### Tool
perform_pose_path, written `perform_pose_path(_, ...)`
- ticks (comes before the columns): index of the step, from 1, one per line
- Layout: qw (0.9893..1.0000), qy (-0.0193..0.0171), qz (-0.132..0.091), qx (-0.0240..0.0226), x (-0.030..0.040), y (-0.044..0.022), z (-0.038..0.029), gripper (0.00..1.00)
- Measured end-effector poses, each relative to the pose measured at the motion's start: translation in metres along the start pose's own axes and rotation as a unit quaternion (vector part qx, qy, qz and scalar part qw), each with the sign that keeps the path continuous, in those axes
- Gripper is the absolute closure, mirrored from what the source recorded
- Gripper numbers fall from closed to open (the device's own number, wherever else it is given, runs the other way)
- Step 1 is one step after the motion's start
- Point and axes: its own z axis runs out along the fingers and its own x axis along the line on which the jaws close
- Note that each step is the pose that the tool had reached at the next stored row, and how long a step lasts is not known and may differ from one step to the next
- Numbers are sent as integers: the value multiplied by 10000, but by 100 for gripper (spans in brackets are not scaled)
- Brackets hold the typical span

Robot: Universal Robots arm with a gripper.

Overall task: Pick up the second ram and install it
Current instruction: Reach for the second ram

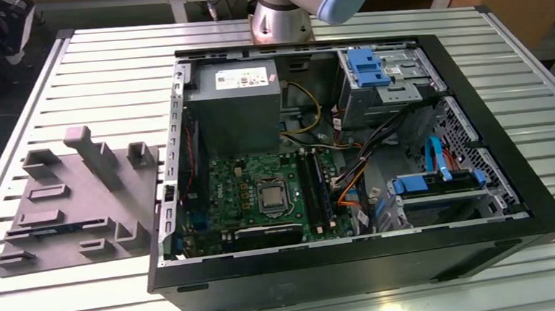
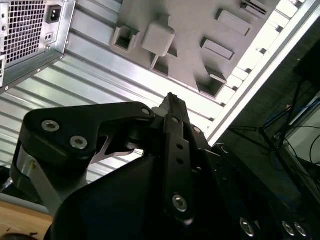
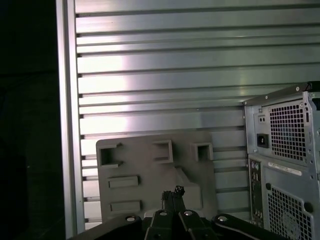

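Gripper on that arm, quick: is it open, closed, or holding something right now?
Gripper: closed, with its fingertips together and nothing held between them.

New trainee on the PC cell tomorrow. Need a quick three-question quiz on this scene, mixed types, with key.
1. True or false: the computer case lies open, motherboard exposed.
2. Where is the grey tray relative to the case? A) the exterior view's left B) the exterior view's right C) inside it
3. Fill in: the drive caddies are ___.
Key: 1 true; 2 A; 3 blue.
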Motion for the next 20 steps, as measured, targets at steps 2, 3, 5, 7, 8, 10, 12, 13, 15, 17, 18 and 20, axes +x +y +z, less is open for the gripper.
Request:
perform_pose_path(2,10000,-1,0,0,36,-3,0,89)
perform_pose_path(3,10000,0,0,0,54,-4,-1,89)
perform_pose_path(5,10000,0,0,0,91,-7,-2,89)
perform_pose_path(7,10000,-1,0,0,127,-9,-3,89)
perform_pose_path(8,10000,0,1,0,145,-11,-4,89)
perform_pose_path(10,10000,-1,0,0,179,-13,-5,89)
perform_pose_path(12,10000,-1,0,0,214,-16,-6,89)
perform_pose_path(13,10000,-1,0,0,233,-17,-6,89)
perform_pose_path(15,10000,-1,0,0,265,-20,-7,89)
perform_pose_path(17,10000,-1,0,0,293,-22,-4,89)
perform_pose_path(18,10000,-1,0,0,306,-24,0,89)
perform_pose_path(20,10000,-1,0,0,329,-29,7,89)
